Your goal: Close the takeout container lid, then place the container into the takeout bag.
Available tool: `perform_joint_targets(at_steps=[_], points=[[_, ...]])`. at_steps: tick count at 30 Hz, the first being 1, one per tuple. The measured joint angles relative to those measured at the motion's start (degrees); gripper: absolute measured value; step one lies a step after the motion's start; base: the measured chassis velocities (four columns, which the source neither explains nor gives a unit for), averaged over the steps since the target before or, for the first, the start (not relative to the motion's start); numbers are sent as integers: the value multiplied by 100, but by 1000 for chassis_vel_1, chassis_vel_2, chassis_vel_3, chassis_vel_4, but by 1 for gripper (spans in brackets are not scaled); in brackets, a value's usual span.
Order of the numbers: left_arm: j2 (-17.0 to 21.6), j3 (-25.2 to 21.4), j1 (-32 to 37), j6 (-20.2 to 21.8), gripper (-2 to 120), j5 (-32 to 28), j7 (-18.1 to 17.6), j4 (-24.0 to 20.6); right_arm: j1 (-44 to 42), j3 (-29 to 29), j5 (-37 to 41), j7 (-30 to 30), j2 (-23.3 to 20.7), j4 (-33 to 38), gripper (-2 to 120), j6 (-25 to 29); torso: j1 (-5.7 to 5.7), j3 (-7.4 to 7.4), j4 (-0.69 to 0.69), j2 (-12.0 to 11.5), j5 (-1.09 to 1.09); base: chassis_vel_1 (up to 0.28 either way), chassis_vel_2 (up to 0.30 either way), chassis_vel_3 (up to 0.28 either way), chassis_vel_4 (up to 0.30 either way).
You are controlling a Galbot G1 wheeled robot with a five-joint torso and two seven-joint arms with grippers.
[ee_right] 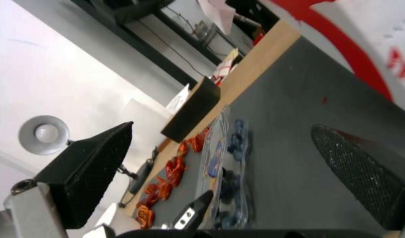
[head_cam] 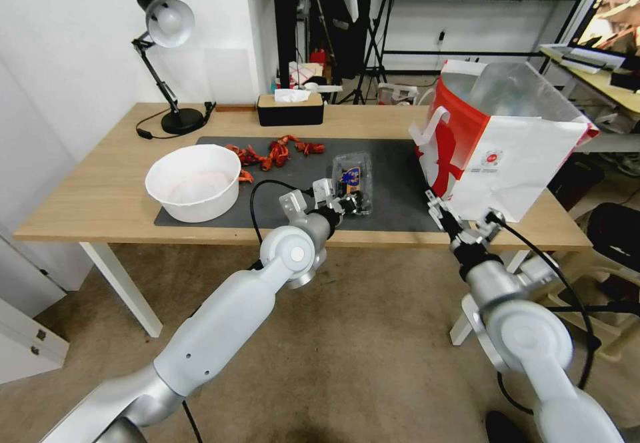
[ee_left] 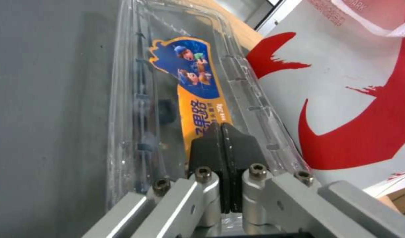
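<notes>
- Pressing left claw [ee_left: 222, 155], fingers together, flat on the lid [ee_left: 185, 82] of the takeout container [head_cam: 351, 191] on the desk mat, beside the takeout bag [head_cam: 497, 156].
- I judge: push evenly until it snaps.
- Right claw [ee_right: 229, 172] spread apart, waiting near the bag.

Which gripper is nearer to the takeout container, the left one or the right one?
The left. The left gripper is at the takeout container, its shut fingers against the lid. The right gripper hangs open apart from it, beside the takeout bag.
</notes>
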Motion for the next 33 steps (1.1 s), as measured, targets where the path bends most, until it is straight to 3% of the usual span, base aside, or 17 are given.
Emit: perform_joint_targets(at_steps=[16, 19, 33], points=[[-9, -41, 129, -23, 0, 56, 34, -7, 1710, -787, 591, 965, -201, -1008, 100, -1047, -1, 0, -1, 0, 0, 0, 0, 0, 0], [-41, -91, 175, -33, 0, 46, 34, 2, 2289, -1110, 635, 1164, -206, -1517, 100, -1313, 0, 0, 1, 0, 0, 0, 0, 0, 0], [30, -89, 139, -44, 0, 32, 44, -19, 3467, -1675, 771, 1372, -28, -2651, 100, -2652, 0, 0, 0, 0, 0, 0, 0, 0, 0]])
